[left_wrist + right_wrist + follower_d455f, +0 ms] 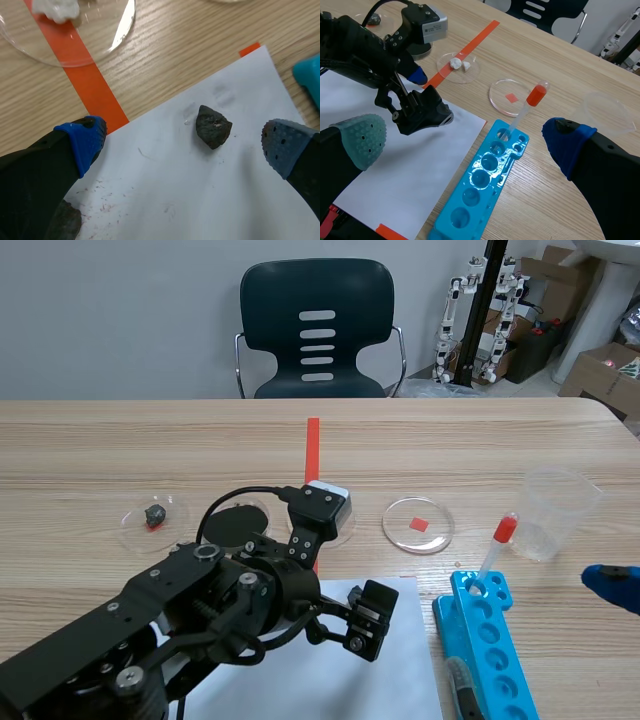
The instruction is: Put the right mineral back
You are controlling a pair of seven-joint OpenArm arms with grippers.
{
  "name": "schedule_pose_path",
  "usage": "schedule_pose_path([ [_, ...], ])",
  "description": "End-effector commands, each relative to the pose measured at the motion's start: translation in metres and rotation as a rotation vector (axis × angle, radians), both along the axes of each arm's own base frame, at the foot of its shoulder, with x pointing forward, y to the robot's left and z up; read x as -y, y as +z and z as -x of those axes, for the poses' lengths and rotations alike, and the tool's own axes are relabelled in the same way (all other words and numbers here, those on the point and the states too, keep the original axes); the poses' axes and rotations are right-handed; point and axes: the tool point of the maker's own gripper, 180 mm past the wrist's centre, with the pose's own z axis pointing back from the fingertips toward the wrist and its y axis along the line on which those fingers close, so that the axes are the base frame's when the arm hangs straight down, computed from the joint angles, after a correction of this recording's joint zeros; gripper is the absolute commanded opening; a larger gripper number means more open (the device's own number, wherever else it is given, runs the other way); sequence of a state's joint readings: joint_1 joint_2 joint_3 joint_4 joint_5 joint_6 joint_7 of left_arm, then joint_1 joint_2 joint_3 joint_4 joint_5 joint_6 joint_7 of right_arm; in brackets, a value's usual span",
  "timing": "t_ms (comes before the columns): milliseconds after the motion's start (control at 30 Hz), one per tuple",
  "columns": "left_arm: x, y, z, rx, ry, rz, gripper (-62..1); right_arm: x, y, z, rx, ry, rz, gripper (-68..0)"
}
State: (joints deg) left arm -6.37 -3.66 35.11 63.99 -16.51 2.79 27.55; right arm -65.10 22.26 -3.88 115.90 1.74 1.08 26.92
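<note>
At the far left of the wooden surface [100,450] a clear round petri dish [175,525] holds a small dark stone [154,512] on a red tag. The left arm hangs over a white paper sheet [200,200], its jaws spread wide and empty, blue pads [82,142] either side of the angular dark grey mineral chunk [213,126] that lies on the paper between them, nearer the far pad. A second dark lump [62,222] sits half hidden under the near finger.

The chunk looks hard, rough and faceted, so it should be light, rigid and not slippery. Its uneven faces could make it twist or pop out, so the jaws had best close across its broadest flat sides, low to the paper.

Beyond the sheet, a clear dish of white lumps [445,70] sits on the orange tape. To its right an empty clear dish with a red square [440,530] is probably the mineral's home. Further right stand a bright blue tube rack [490,640], a red-capped tube [497,548] and a clear plastic cup [555,515]. The right arm's jaws are wide apart and hold nothing.
</note>
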Motion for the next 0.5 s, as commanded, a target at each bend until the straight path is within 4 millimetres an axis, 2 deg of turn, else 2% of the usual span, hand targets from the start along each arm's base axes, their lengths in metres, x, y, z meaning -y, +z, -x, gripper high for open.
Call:
schedule_pose_path([
  [0,0.006,0.016,-0.003,0.049,-0.007,0.038,1.4,-0.003,0.012,-0.005,0.04,0.005,-0.015,0.4],
  [167,0.01,0.026,0.0,0.088,-0.007,0.065,1.4,-0.003,0.012,-0.005,0.04,0.005,-0.015,0.4],
  [467,0.01,0.026,0.0,0.089,-0.007,0.068,1.4,-0.003,0.012,-0.005,0.04,0.005,-0.015,0.4],
])
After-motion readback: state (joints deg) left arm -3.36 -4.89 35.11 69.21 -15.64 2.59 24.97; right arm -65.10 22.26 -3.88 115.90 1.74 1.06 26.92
